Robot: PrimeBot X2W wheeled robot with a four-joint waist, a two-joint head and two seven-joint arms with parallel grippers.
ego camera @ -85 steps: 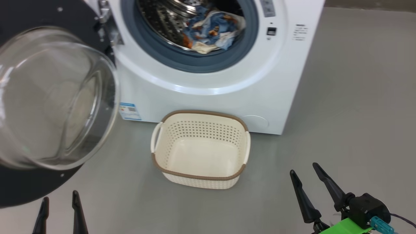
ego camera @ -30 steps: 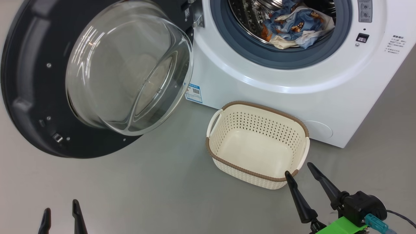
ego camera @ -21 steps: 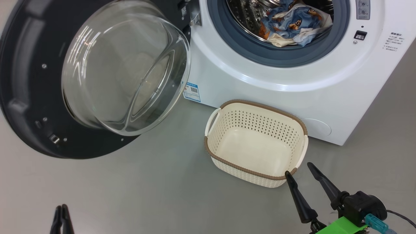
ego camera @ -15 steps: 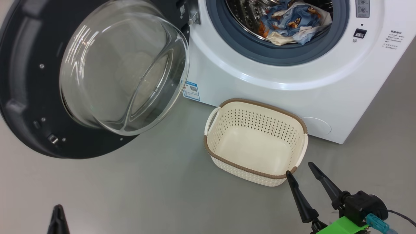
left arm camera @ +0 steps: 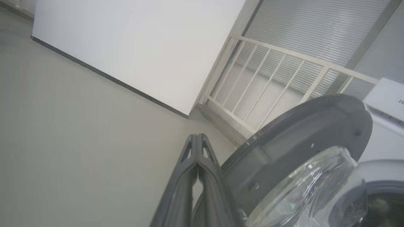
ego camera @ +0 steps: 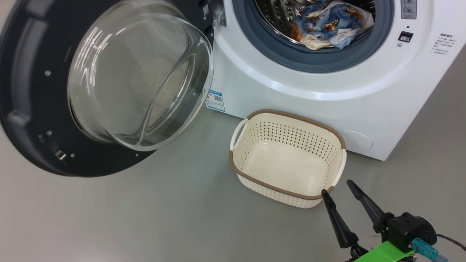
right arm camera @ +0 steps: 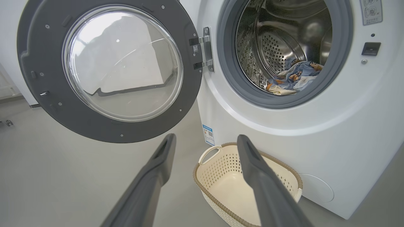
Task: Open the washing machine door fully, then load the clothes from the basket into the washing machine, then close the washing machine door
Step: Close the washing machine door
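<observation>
Sitting in the steel drum of the washing machine (ego camera: 291, 94), the clothes (ego camera: 324, 25) are one crumpled blue bundle just behind the grey-blue ring. The washing machine door (ego camera: 32, 91) hangs wide open on its hinge at the left side of the opening, glass bowl bulging toward the camera. The basket (ego camera: 291, 134) stands on the grey floor (ego camera: 145, 218) just in front of the machine, its bare cream bottom showing. The right gripper (ego camera: 336, 187) hovers near the basket's near right corner, fingers spread and holding nothing. The left gripper (left arm camera: 197, 136) is pinched together on nothing, with the door's black edge just beside it in the left wrist view.
</observation>
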